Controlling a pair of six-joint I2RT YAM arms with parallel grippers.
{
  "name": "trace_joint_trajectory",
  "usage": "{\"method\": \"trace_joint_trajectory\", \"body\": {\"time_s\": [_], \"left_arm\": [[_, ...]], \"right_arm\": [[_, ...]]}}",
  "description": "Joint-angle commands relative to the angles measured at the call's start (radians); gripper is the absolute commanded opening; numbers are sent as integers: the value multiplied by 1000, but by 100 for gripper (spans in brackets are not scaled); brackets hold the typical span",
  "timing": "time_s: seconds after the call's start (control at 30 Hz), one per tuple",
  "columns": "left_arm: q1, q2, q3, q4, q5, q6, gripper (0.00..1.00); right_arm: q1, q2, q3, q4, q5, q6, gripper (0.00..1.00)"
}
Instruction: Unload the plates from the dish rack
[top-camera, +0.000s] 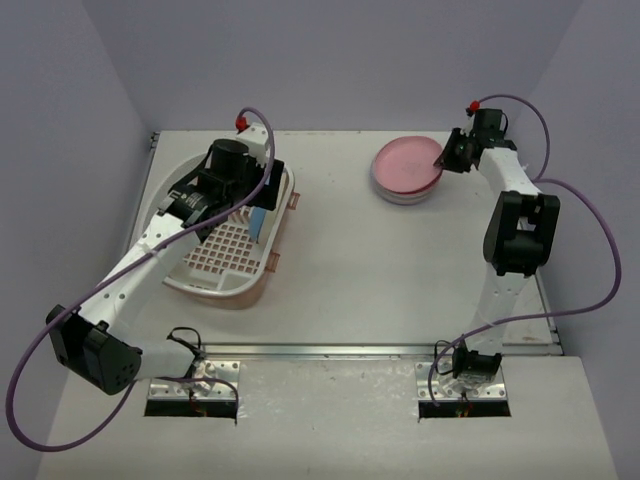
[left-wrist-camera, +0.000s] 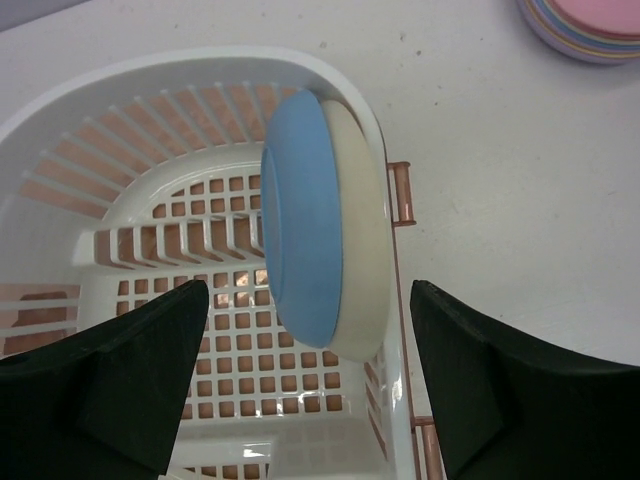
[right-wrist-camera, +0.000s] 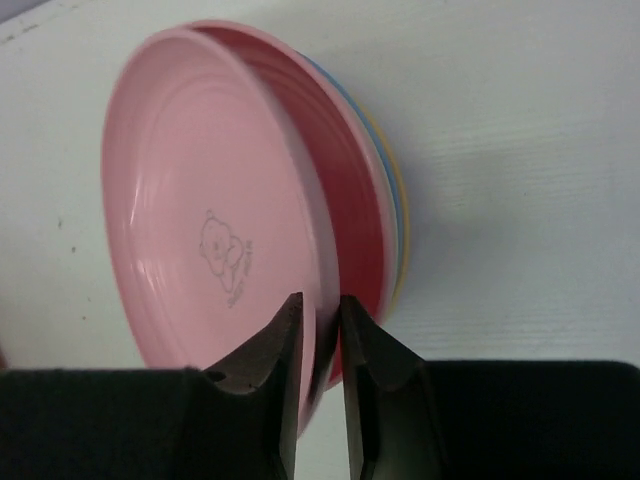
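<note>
The dish rack (top-camera: 225, 290) sits at the left; it also shows in the left wrist view (left-wrist-camera: 150, 90). A blue plate (left-wrist-camera: 300, 230) and a cream plate (left-wrist-camera: 362, 260) stand on edge against its right wall; the blue one shows in the top view (top-camera: 257, 222). My left gripper (left-wrist-camera: 310, 380) is open and empty above them, one finger on each side. My right gripper (right-wrist-camera: 320, 320) is shut on the rim of a pink plate (right-wrist-camera: 200, 200), which lies tilted on a stack of plates (right-wrist-camera: 390, 200) at the back right (top-camera: 405, 168).
The stack's edge shows at the top right of the left wrist view (left-wrist-camera: 590, 30). The rack's pink side handle (left-wrist-camera: 403, 190) sticks out toward the table's middle. Grey walls enclose the table at the back and sides.
</note>
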Motion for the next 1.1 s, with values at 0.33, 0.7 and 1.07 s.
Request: {"method": "trace_joint_trajectory", "body": {"time_s": [0.33, 0.7, 1.07], "left_arm": [[-9, -35, -187, 19, -49, 45, 71], [-12, 46, -216, 55, -10, -16, 71], [-2, 251, -104, 126, -175, -79, 70]], "right_arm": [[-4, -106, 21, -10, -1, -19, 99], [-3, -326, -113, -6, -152, 38, 99], [-1, -506, -238, 26, -230, 31, 99]]}}
